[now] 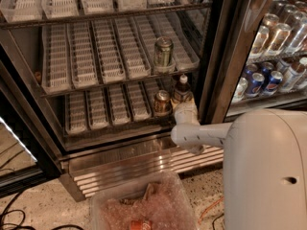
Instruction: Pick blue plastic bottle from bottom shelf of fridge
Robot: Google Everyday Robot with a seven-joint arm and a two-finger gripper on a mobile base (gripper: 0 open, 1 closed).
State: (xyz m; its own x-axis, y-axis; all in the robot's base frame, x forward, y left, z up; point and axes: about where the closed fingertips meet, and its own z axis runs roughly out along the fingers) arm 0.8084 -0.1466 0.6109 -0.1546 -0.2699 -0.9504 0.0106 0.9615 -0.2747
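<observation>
Blue plastic bottle (182,86) upright at right end of bottom shelf (98,110) in fridge (124,164), copper-topped can (162,102) just beside it at its 9 o'clock. Your risks: sideways drift knocks can, or forward push tips bottle backward (narrow base on slotted tray). Bottle sits at 12 o'clock from gripper (185,110), which hangs at shelf's front edge, close below bottle, perhaps touching. Gripper apart or clamped: you cannot tell from here.

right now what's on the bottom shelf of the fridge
On the bottom shelf: white slotted trays, a copper-topped can and, right of it, the blue plastic bottle. The gripper reaches in at the bottle and hides its lower part.
</observation>
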